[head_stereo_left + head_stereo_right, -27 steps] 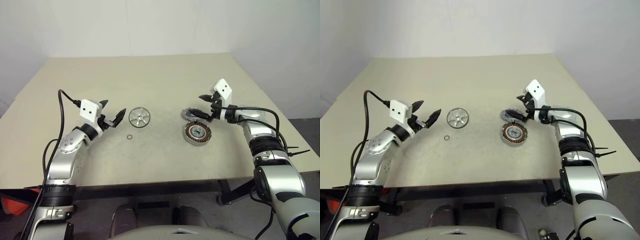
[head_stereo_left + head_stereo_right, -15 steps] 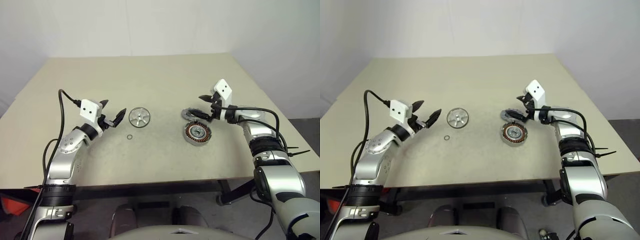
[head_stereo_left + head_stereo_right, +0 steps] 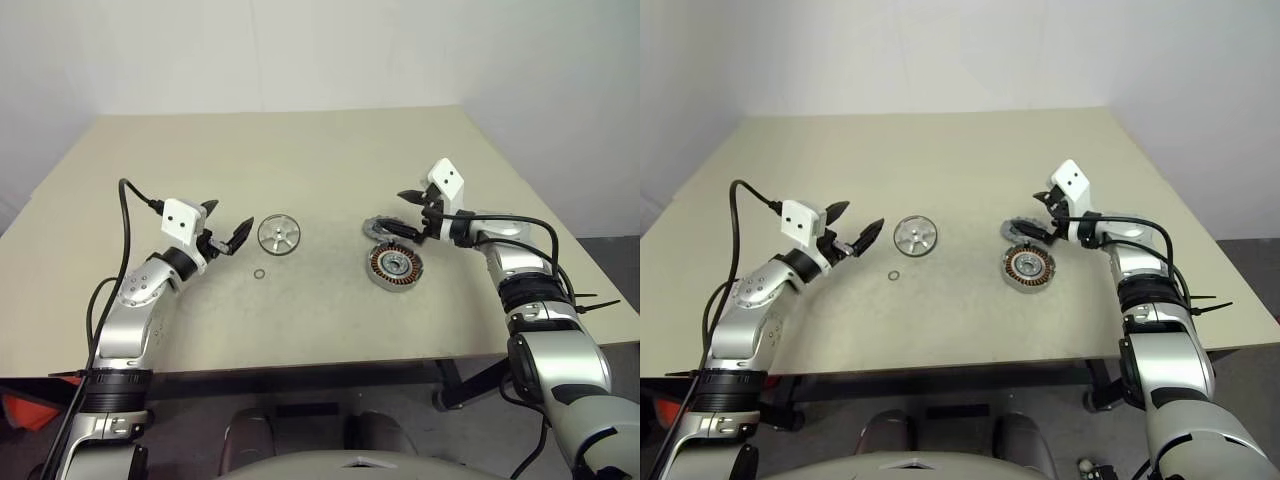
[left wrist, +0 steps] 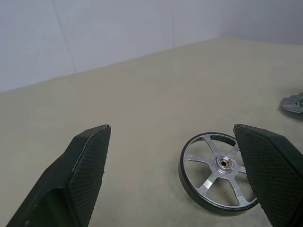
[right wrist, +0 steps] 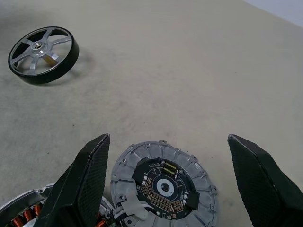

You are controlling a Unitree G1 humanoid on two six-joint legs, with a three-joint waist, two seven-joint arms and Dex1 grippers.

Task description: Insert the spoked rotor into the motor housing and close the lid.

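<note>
Beige, faintly speckled tabletop (image 3: pixel 330 160) carries the shiny six-spoked rotor (image 3: pixel 279 235) left of centre, untouched. Just beside it hovers the left gripper (image 3: pixel 226 233), jaws released. Next, probably, comes the right gripper reaching down toward the lid. Centre-right, the copper-wound motor housing (image 3: pixel 396 267) touches the ribbed lid (image 3: pixel 384 228) under the released right gripper (image 3: pixel 412 212); a thin ring (image 3: pixel 259 274) lies near the rotor.

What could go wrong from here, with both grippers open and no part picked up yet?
1. The spoked rotor lies flat on the table; the open left gripper beside it might push it away rather than grip its low rim.
2. The lid lies against the motor housing, so the open right gripper reaching for it could shift the housing.
3. The small ring near the rotor could get swept away.
</note>
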